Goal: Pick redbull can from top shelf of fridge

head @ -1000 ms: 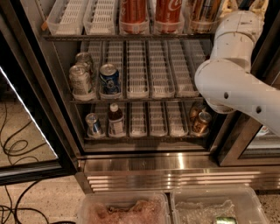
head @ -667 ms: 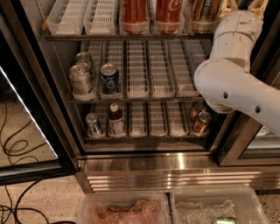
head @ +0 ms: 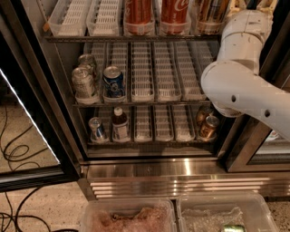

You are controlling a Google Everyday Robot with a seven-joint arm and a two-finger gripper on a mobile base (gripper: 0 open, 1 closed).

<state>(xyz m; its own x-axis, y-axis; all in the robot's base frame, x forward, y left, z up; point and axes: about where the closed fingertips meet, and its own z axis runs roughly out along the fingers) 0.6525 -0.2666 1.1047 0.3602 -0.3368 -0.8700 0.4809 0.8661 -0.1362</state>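
Observation:
The fridge [head: 149, 170] stands open in front of me. Its top shelf [head: 136, 38] runs along the top edge of the camera view and carries white lane trays. Two red Coca-Cola cans [head: 138, 13] stand on it, cut off at the top. Right of them is a third can [head: 209, 13] with dark and pale panels. Only its lower part shows, beside my arm, and I cannot tell whether it is the redbull can. My white arm [head: 244, 86] rises on the right. The gripper [head: 253, 3] is at the top edge, level with the top shelf, mostly out of frame.
The middle rack holds two silver cans [head: 84, 84] and a shorter dark-blue can [head: 113, 81]. The lowest rack holds a slim blue-silver can [head: 96, 129], a small bottle [head: 119, 124] and brown cans [head: 208, 127]. The glass door [head: 27, 113] stands open at left. Two plastic bins [head: 131, 217] sit below.

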